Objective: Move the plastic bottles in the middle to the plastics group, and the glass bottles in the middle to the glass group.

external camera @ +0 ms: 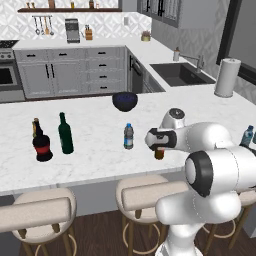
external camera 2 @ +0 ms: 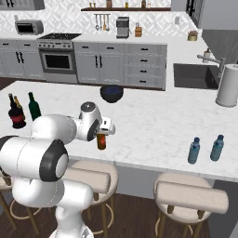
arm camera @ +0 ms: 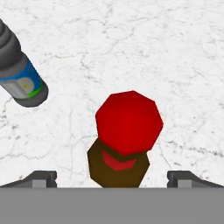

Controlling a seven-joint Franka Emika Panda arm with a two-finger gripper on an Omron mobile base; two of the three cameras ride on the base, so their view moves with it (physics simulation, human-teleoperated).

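Right under the hand sits the amber-brown bottle (arm camera: 119, 164) with its red top (arm camera: 129, 121), standing upright near the front edge of the white counter (external camera: 95, 150). Both finger tips (arm camera: 41, 178) stand far apart, one on each side of the bottle, so the gripper (arm camera: 112, 180) is wide open and holds nothing. It hangs just above the bottle and does not touch it yet.

Just beside it, on the left, stands the small clear water bottle (external camera: 128, 136) with the blue band. If the hand comes down a bit crooked, a finger could bump that bottle and knock it over. The red top is wider than the neck, so a grab that is too high could slip off it. A push from the side could tip the brown bottle, and it could roll off the near edge.

Far to the left stand the tall green bottle (external camera: 65, 133), the black bottle (external camera: 42, 145) with the red label, and a slim brown bottle (external camera: 35, 127) behind it. The brown bottle probably has to go all that way, so a loose hold could drop it. The blue plastic bottles (external camera 2: 204, 148) wait far to the right.
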